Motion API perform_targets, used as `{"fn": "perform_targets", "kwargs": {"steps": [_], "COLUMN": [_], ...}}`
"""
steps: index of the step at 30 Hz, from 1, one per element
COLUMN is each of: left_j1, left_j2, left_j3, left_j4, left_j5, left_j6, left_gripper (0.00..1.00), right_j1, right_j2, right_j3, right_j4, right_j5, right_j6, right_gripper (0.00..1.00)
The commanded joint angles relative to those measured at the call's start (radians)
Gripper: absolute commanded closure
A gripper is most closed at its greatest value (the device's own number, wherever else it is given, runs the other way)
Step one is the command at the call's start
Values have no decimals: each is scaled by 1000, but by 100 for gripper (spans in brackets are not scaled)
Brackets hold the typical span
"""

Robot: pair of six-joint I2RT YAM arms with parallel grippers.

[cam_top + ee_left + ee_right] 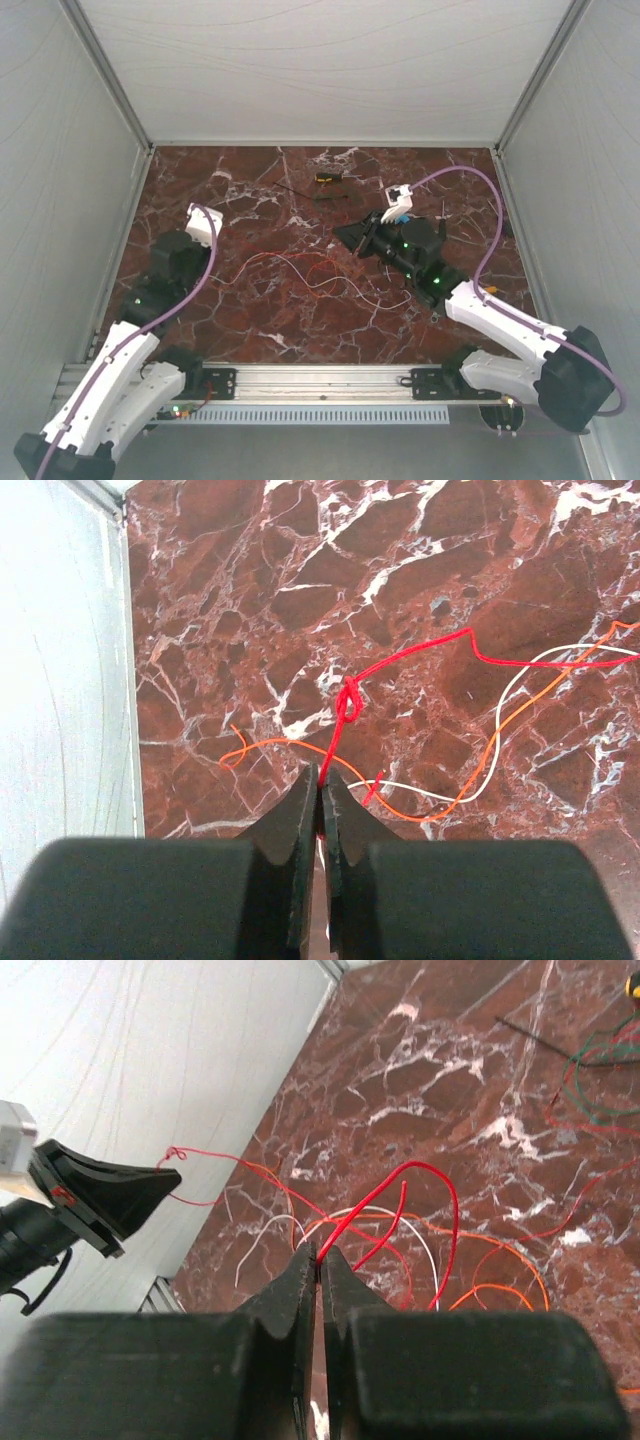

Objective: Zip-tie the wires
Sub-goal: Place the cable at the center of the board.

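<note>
**2 grippers pinched shut on thin wires**

1 slab of red-brown marble (250,200), veined white, is enclosed by pale grey walls (330,70) on 3 sides, and a metal rail (320,378) is fixed along the near edge. From above, the wires (320,275) are seen sprawled mid-table between both arms. The left gripper (320,780) is clamped on a red strand. A knot (347,702) just ahead of its tips is shown in both wrist views. The right gripper (318,1255) is also closed on a red strand, with orange and white strands looped beside it. Only the right wrist view shows the left gripper side-on, a red strand running to its tip. A thin black strip (530,1032), possibly a zip tie, is seen far back beside green loops (600,1070).
</note>
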Motion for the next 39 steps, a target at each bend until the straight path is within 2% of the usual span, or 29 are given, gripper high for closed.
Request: {"fn": "perform_targets", "kwargs": {"steps": [1, 8, 12, 21, 32, 35, 39], "left_j1": [-2, -2, -2, -5, -3, -2, 2], "left_j2": [-72, -197, -210, -76, 198, 222, 237], "left_j3": [-26, -116, -153, -163, -148, -155, -173], "left_j4": [41, 64, 76, 141, 227, 236, 266], "left_j5": [-72, -70, 24, 30, -36, -35, -54], "left_j6": [-38, -60, -38, -43, -73, -73, -59], "left_gripper": [100, 100, 100, 98, 96, 90, 65], "right_j1": [20, 24, 24, 25, 25, 25, 25], "right_j2": [19, 68, 105, 120, 183, 191, 199], "right_j3": [-35, -67, -59, -108, -129, -137, -144], "right_j4": [22, 27, 12, 1, 22, 30, 36], "right_j5": [16, 29, 50, 105, 95, 94, 78], "right_j6": [-24, -47, -75, -102, -109, -108, -102], "right_gripper": [100, 100, 100, 100, 100, 100, 100]}}
